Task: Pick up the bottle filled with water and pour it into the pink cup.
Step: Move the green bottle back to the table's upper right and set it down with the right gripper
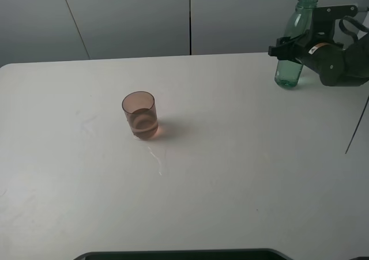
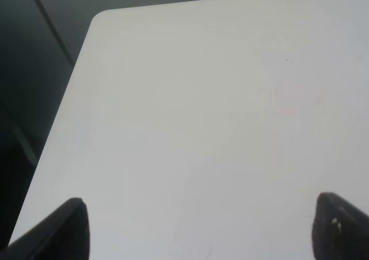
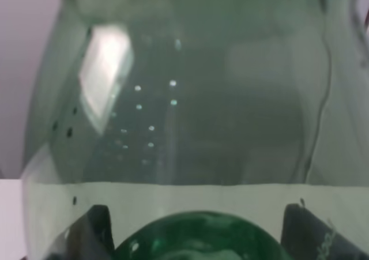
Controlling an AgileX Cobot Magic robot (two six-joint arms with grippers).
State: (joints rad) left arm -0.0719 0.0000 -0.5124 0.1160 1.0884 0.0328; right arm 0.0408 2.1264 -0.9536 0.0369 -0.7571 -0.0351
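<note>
On the white table (image 1: 242,173), our right gripper (image 1: 286,48) clasped the green bottle (image 1: 294,46) mid-body at the far right edge, well apart from the pink cup (image 1: 140,115); we judged the bottle light, smooth, squeezable, while our left gripper (image 2: 196,228) gaped, holding nothing.
</note>
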